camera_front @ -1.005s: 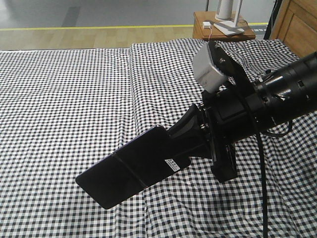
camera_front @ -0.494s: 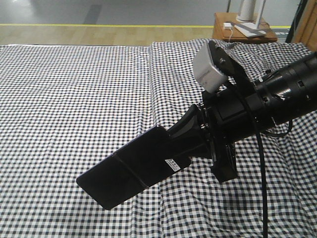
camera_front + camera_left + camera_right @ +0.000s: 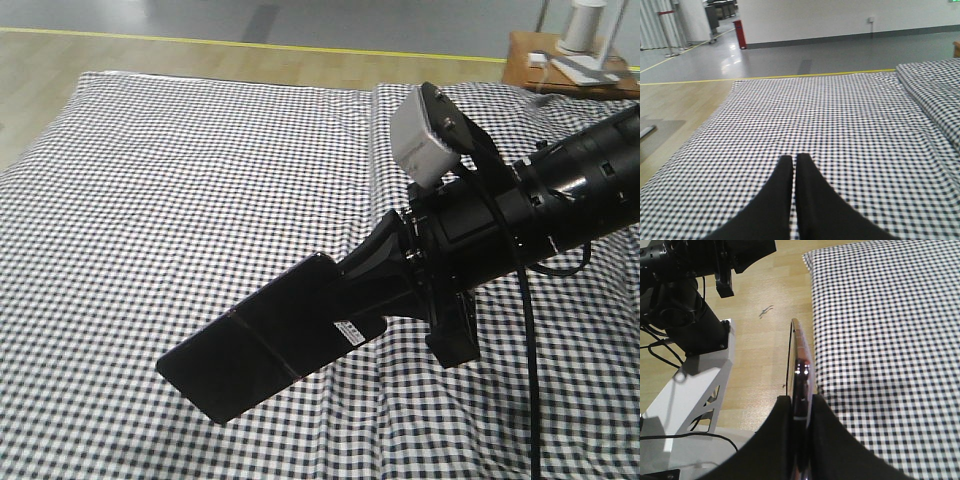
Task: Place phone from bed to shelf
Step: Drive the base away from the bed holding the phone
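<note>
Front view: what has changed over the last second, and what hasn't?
The view has swung left: the bed and the bedside table have slid right in frame, and a side edge of the bed with the floor beside it has come into sight. The right gripper stays shut on the phone, same tilt, above the bed.

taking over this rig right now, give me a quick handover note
Right gripper: shut on the phone, clamping it at one end; the rest of the phone sticks out in the air above the bed.
Left gripper: shut, nothing in it, held over the bed.
Done: the phone is picked up off the bed.
Left: carry it to the shelf, which no view shows, set it down and release.
</note>
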